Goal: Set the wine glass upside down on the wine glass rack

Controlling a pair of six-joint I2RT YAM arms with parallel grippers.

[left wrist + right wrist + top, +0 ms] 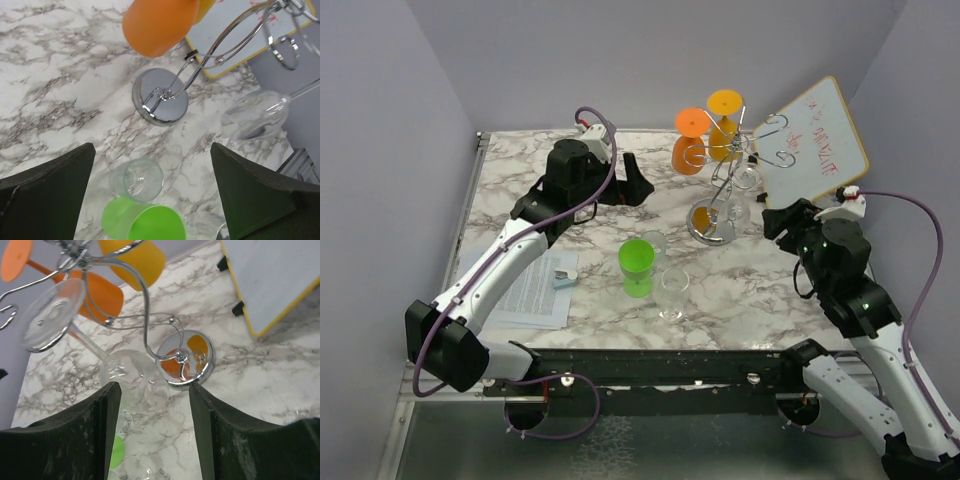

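The right gripper (pixel 784 215) is hovering just beside the silver wire rack (pixel 712 222), its two dark fingers (pixel 75 440) standing spread wide and pinching nothing. Right in front of that gap, the clear wine glass (pixel 131 382) is hanging upside down and tilted. Its bowl is dipping low beside the rack's shiny round base, and its foot is up among the curled arms. Whether the foot is fully seated on the wire, I cannot tell from here.

An orange plastic goblet (pixel 688 150) and a yellow plastic goblet (pixel 724 130) are hanging inverted on the far side of the rack. The left gripper (pixel 632 182) is on the move well apart over the marble table (pixel 520 170), fingers also wide open and empty. A green plastic goblet (pixel 638 268) is standing near the table's middle.

Now, how will this glass handle? I'm judging it light, stiff and thin-walled, so quite fragile, with a smooth surface that could slip under hard pads. The stem looks like the safest place to hold. It is narrow enough to close on gently, and the foot then acts as a stop. Squeezing the bowl is risking a crack, and nudging it could swing the glass off its arm.
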